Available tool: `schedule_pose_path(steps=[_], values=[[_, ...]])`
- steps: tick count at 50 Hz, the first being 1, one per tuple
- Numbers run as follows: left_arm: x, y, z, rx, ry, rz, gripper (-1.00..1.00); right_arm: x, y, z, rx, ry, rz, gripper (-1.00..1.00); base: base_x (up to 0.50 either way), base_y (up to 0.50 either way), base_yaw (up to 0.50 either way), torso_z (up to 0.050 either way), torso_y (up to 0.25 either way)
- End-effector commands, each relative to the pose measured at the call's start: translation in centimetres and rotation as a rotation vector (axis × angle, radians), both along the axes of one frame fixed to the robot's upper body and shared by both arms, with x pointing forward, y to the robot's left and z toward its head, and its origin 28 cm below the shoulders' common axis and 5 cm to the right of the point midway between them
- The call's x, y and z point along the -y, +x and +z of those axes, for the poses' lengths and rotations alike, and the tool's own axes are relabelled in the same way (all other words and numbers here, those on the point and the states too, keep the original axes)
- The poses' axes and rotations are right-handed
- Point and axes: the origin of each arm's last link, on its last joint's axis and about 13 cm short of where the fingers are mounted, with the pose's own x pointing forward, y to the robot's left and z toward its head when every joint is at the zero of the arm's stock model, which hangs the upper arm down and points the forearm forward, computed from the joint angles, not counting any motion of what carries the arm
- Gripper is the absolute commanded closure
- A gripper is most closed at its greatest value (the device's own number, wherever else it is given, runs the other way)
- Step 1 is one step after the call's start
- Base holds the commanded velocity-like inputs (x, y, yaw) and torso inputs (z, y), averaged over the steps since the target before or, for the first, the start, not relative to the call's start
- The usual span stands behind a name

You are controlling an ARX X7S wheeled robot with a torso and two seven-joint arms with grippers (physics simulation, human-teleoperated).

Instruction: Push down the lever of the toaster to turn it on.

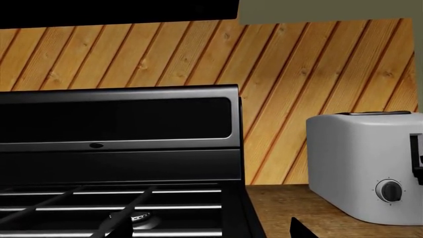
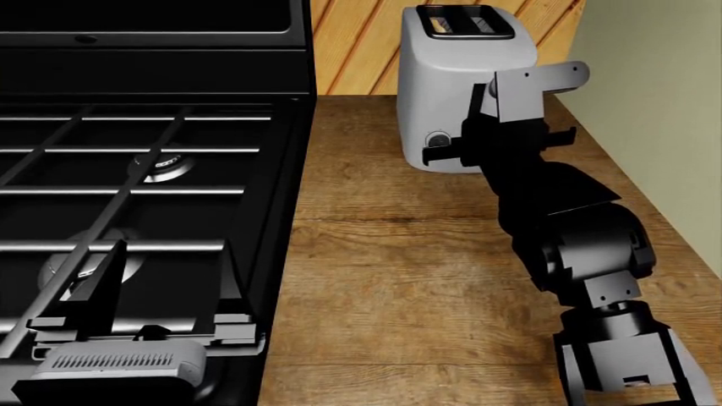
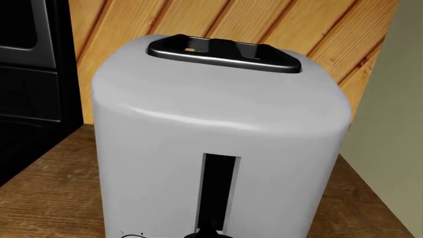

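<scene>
Head view, and nearest to us the left gripper rests low over the black stove, dark fingers and a pale grey ribbed block sitting above the glossy grates; how far those fingers are parted, I can't tell from here. Beside it runs the wooden counter, warm brown planks with plain grain. Over that counter the right arm stretches forward, chunky black segments with rounded joints, reaching out to the front of the toaster. The right gripper is up against the toaster's lower front face, dark against pale grey, but its fingers merge into one black shape, so whether they are parted or closed is not readable.

From the right wrist the toaster fills the frame: smooth matte light grey, tall, softly rounded corners, black-rimmed slots on top. A narrow black vertical slot runs down its front, and the lever sits at the very foot of it, a small black tab, possibly with the gripper's tip on it.

From the left wrist, the toaster stands on the counter beside the stove, its round dark knob low on the front. Behind everything, a wall of diagonal knotty pine boards.
</scene>
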Motion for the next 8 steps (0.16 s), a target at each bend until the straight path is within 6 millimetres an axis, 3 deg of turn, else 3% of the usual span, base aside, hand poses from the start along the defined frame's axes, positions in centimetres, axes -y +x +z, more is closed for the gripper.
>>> schedule_pose_path(steps=[1,8], values=[[-0.05,0.21,-0.72,-0.045,-0.006,0.000,-1.00,0.35,-0.01,-2.89,-0.115,-0.015,-0.011,1.00,0.00,0.00,0.00,0.000,0.000],[-0.04,0.18,-0.73,-0.046,-0.005,0.001,-1.00,0.40,-0.01,-3.20,-0.126,-0.018,-0.008,1.00,0.01,0.00,0.00,-0.003,0.000]])
